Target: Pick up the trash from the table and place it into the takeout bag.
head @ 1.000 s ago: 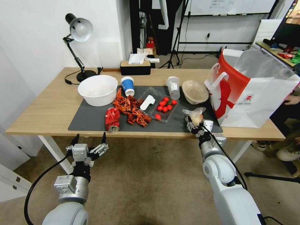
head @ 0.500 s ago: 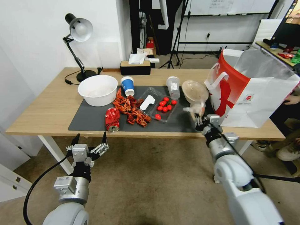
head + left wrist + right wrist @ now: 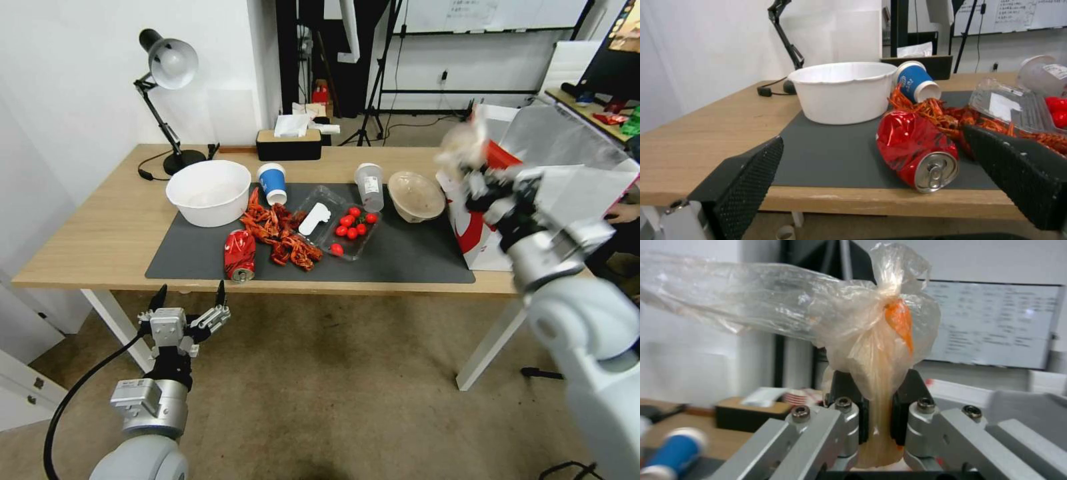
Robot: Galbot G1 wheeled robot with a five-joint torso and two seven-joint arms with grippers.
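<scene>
My right gripper (image 3: 477, 175) is raised beside the rim of the white-and-red takeout bag (image 3: 557, 223). It is shut on the small clear bag (image 3: 871, 326), whose twisted neck sits between the fingers (image 3: 849, 396). My left gripper (image 3: 190, 303) is held open just in front of the table's (image 3: 100, 227) front edge, facing the crushed red can (image 3: 918, 151). On the dark mat (image 3: 193, 257) lie the can (image 3: 239, 255), a tipped blue cup (image 3: 273, 183), a clear plastic cup (image 3: 370, 187) and a tan lidded bowl (image 3: 416, 195).
A white bowl (image 3: 209, 192), a heap of red crayfish shells (image 3: 280, 233) and a clear tray of cherry tomatoes (image 3: 343, 227) share the mat. A desk lamp (image 3: 167, 73) and a tissue box (image 3: 289, 143) stand at the table's back.
My right gripper has carried the small clear bag up off the mat's front right corner and rightward to the takeout bag's rim. The left arm has stayed put.
</scene>
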